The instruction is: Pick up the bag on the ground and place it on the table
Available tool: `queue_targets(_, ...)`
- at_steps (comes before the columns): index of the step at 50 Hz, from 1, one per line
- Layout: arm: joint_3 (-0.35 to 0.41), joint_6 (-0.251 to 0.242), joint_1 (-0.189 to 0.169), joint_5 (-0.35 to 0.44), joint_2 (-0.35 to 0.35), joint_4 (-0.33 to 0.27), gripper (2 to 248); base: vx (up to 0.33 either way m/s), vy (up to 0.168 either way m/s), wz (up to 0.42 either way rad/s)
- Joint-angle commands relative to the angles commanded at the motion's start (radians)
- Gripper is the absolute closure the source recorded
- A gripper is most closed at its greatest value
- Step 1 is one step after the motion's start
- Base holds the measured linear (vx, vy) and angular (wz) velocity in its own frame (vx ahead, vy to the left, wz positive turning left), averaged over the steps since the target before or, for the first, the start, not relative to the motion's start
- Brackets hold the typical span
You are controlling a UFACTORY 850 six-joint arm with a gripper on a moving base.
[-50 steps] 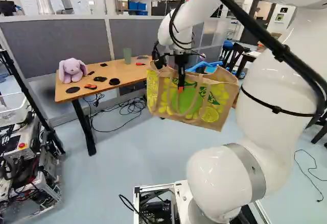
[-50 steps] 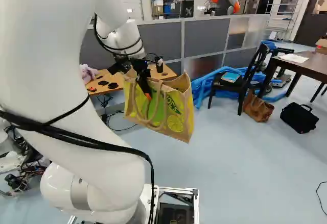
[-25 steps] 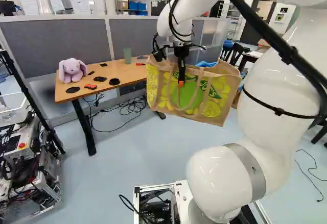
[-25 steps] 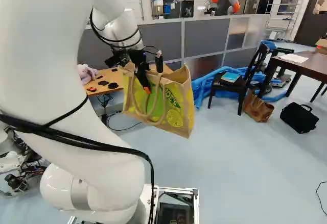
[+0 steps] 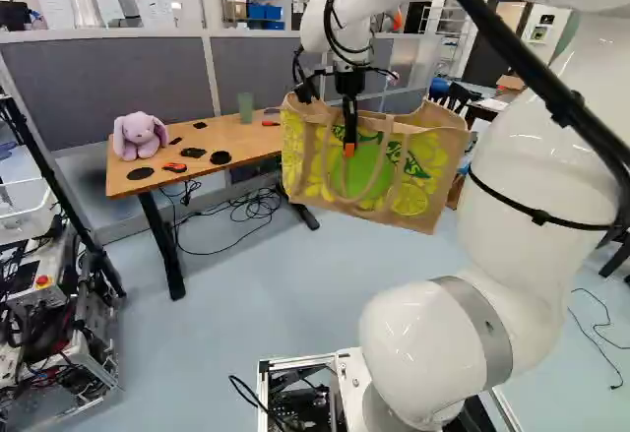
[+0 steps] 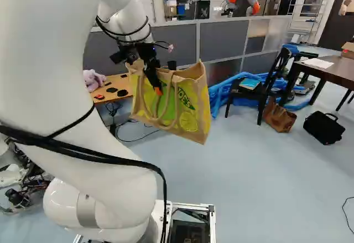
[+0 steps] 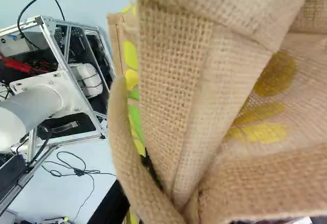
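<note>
My fingers (image 5: 350, 122) clamped on the bag (image 5: 428, 161) by its upper edge, one outside. It hangs tilted from them, off the floor (image 5: 256, 304). Table (image 5: 236, 139) beyond them.

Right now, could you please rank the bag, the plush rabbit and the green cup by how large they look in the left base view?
Largest: the bag
Next: the plush rabbit
Smallest: the green cup

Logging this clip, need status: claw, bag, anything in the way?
Claw shut on bag. Bag hangs above floor, not yet on table. Plush rabbit and green cup on table may crowd placement.
</note>
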Motion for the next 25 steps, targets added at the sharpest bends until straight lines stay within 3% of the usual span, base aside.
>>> queue_targets(25, -0.091, 0.000, 0.009, -0.094, -0.004, 0.000, 217, 0.000, 0.000, 0.000)
